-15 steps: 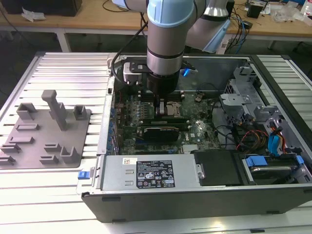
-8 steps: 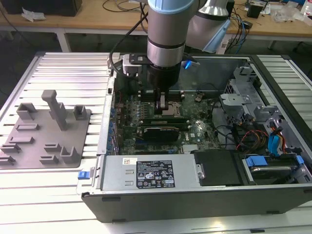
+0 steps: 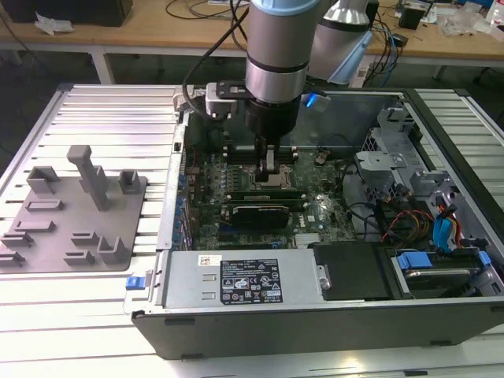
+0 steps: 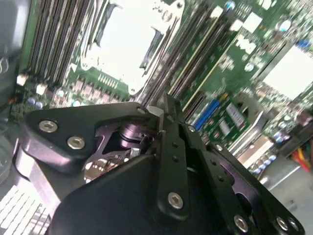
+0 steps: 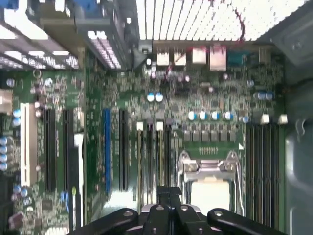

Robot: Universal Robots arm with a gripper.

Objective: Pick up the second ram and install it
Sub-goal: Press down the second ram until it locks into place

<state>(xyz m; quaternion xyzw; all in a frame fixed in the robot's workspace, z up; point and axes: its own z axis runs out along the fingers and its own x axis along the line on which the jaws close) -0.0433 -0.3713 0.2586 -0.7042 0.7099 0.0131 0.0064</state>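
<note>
The gripper [image 3: 272, 175] is low over the board's slots [image 5: 151, 161], fingers pressed together, maybe pinching the second ram [image 3: 248, 187] to seat it.

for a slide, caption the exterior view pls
Robot arm's gripper lowered into an open computer case over the motherboard's memory slots, with a grey fixture plate on the exterior view's left.

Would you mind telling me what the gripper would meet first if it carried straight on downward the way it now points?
Probably the long black memory slots on the green motherboard beside the metal processor socket; the gripper hangs right above them, though depth is unclear.
</note>
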